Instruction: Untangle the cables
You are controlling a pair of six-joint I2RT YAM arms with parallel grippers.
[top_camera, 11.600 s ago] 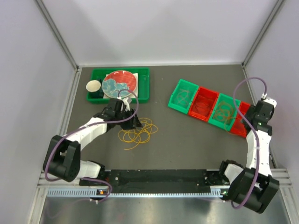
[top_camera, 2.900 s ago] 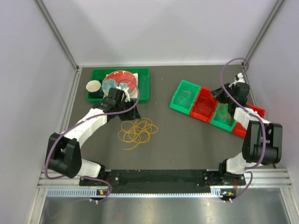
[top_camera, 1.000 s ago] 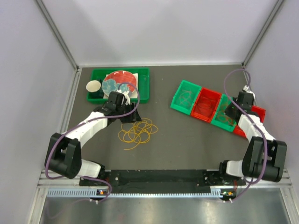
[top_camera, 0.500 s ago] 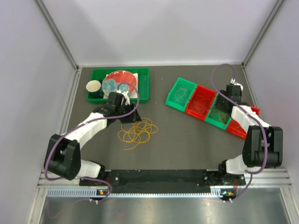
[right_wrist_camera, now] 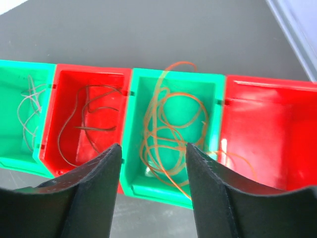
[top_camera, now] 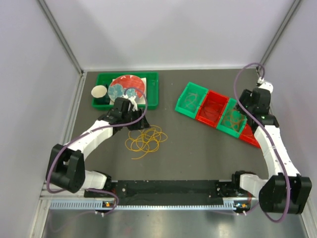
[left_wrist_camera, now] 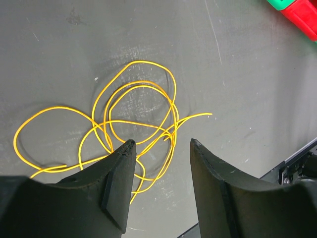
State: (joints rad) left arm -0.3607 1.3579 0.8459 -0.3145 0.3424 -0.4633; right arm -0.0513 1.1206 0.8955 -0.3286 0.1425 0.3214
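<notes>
Orange cable (right_wrist_camera: 168,130) now lies loose in the second green bin (right_wrist_camera: 131,119), one loop poking over its far rim. My right fingers (right_wrist_camera: 94,193), pinched a second ago, have parted and hang empty above it. My left fingers (left_wrist_camera: 116,183) stay apart, empty, over the yellow cables (left_wrist_camera: 141,121) on the surface (left_wrist_camera: 247,74).

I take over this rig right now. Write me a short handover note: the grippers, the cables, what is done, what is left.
Grippers: the left gripper is open above the yellow cables, which lie tangled on the table. The right gripper is open and empty above the green bin.
Done: orange cables are in that bin, with one strand over the wall into the right red bin. The maroon cable is in another red bin.
Left: the yellow tangle.
</notes>
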